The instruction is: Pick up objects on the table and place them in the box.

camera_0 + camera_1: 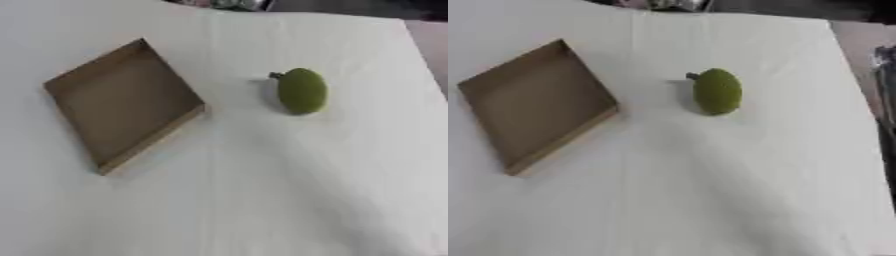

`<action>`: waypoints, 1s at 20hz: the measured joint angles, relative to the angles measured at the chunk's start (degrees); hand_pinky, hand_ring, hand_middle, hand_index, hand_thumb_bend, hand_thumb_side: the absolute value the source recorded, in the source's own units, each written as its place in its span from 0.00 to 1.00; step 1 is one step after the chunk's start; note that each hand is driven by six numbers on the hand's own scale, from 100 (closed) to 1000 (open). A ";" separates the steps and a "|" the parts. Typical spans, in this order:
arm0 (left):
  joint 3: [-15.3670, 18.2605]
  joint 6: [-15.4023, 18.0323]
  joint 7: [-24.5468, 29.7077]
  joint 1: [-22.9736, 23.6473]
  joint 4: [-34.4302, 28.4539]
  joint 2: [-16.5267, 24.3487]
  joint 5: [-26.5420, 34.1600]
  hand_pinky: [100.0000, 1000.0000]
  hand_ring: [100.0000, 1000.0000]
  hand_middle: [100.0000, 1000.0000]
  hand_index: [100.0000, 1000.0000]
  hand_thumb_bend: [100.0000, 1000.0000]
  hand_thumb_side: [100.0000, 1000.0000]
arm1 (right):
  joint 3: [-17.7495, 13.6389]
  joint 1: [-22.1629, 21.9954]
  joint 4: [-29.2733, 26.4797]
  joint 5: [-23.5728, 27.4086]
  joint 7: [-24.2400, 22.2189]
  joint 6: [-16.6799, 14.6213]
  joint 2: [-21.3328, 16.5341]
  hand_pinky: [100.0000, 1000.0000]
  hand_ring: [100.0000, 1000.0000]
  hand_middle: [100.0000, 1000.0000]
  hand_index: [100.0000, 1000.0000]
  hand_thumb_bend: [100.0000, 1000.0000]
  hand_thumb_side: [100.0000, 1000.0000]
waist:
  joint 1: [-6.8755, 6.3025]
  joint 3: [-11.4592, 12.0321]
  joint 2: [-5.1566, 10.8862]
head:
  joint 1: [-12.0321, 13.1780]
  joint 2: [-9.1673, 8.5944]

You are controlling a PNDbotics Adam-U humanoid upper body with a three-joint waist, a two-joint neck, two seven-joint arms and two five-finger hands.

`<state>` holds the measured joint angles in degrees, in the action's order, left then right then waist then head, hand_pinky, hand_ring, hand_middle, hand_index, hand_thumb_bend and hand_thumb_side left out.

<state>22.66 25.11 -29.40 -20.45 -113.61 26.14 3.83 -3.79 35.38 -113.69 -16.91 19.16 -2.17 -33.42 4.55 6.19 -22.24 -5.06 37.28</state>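
A table covered in a white cloth point(262, 190) fills almost the whole picture, seen from above and slightly askew, with its far edge near the top and its right edge slanting down the right side. On the left part of the table lies a shallow brown cardboard box point(122, 102), open at the top and turned like a diamond, one corner pointing away and another pointing toward the viewer. Its low walls run all round a flat brown floor, and nothing can be seen inside it. To the right of the box, apart from it and not touching, a green oval fruit point(302, 91) lies on the cloth, with a short dark stem at its upper left end and a soft shadow along its left side. The fruit is outside the box, roughly level with the box's right corner. Neither of the robot's hands shows in either view, so whether their fingers are apart, together or wrapped round anything cannot be told.
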 measured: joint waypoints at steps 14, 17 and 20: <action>0.06 0.78 0.24 3.35 0.00 1.53 -1.29 0.73 0.74 0.65 0.82 0.00 0.62 | 7.32 -4.49 -0.01 -4.99 -19.43 16.72 -23.28 0.85 0.85 0.83 0.90 0.00 0.11 | 0.52 0.01 -0.40 | 0.23 0.00; 0.08 0.94 0.26 3.76 0.00 1.54 -1.62 0.73 0.74 0.65 0.82 0.00 0.62 | 8.92 -5.28 -0.02 -4.34 -24.66 16.92 -27.15 0.86 0.88 0.85 0.91 0.00 0.17 | 0.61 0.15 -0.56 | 0.17 0.18; 0.15 1.00 0.26 4.04 0.00 1.54 -1.90 0.73 0.74 0.65 0.82 0.00 0.61 | 10.25 -5.68 -0.03 -2.63 -28.38 15.65 -29.67 0.87 0.88 0.86 0.92 0.00 0.25 | 0.68 0.33 -0.96 | -0.06 0.45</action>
<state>22.81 26.11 -29.14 -16.41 -113.61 27.67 1.93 6.46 29.70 -113.72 -19.54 -9.22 13.48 -63.10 5.23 6.52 -23.20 -5.11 37.73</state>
